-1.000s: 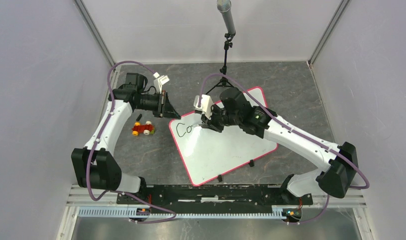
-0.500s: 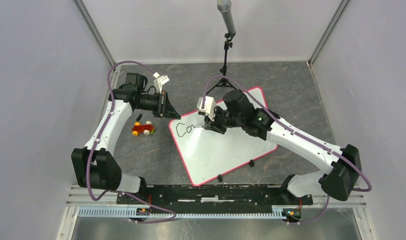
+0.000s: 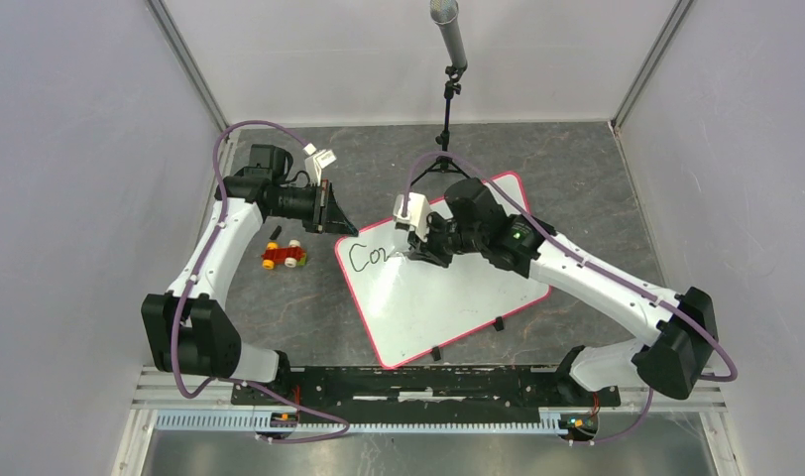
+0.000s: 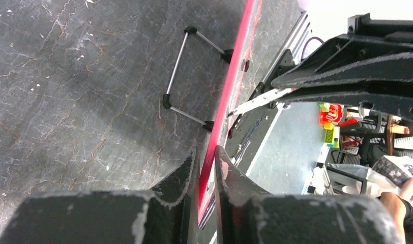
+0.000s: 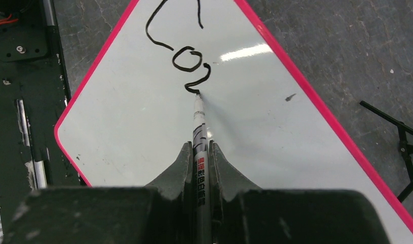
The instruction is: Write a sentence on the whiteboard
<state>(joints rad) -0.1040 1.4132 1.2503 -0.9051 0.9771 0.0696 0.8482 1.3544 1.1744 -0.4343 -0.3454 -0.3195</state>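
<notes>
A small red and yellow toy car [image 3: 285,256] sits at the left on the grey stone-patterned table [image 3: 309,307]. The left gripper [image 4: 206,170] pinches the rim of a large flat white whiteboard [image 3: 448,297] edged in pink-red. Black handwritten script [image 3: 363,257] lies near that corner. The right gripper [image 5: 198,152] clasps a slim white marker [image 5: 198,122], its tip touching the board.

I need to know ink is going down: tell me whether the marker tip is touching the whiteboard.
Touching. The right wrist view shows the marker tip resting on the whiteboard right at the end of the black stroke, with no gap.
</notes>
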